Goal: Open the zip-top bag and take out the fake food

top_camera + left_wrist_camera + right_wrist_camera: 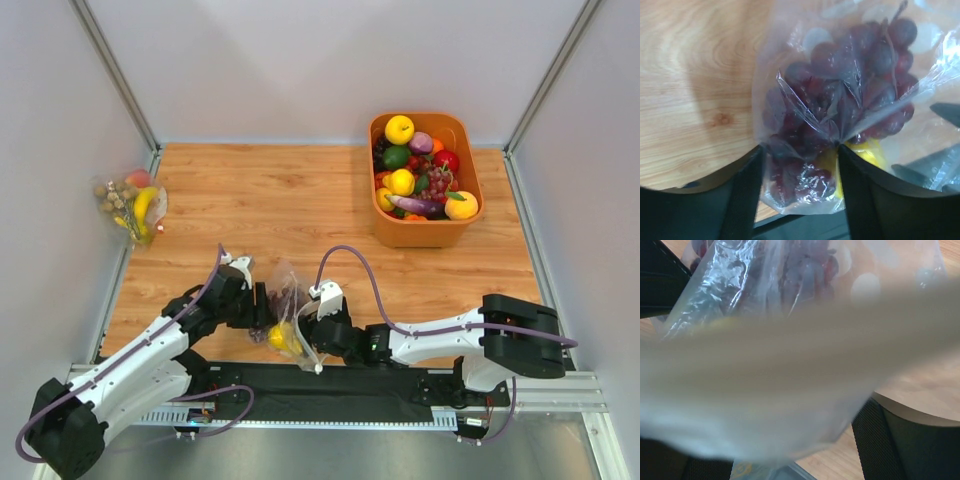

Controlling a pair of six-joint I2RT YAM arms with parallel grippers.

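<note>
Left wrist view: the left gripper (799,150) has its black jaws wide apart, astride the lower end of the clear, floppy zip-top bag (790,60) printed with pale round spots. The film touches both fingers, though no firm pinch shows. Inside it press a bunch of dark purple plastic grapes (840,90) and, lower down, a small yellow plastic fruit (867,152). From above, the right gripper (310,335) meets the bag from the opposite side, jaws likewise wide, with blurred film close across its camera. The bag sits between both grippers near the front of the wooden table (300,200). Opening looks to be the step in hand. Next, the left gripper closes on the grape-filled end of the bag; the zip strip I cannot locate. No readable writing shows.
</note>
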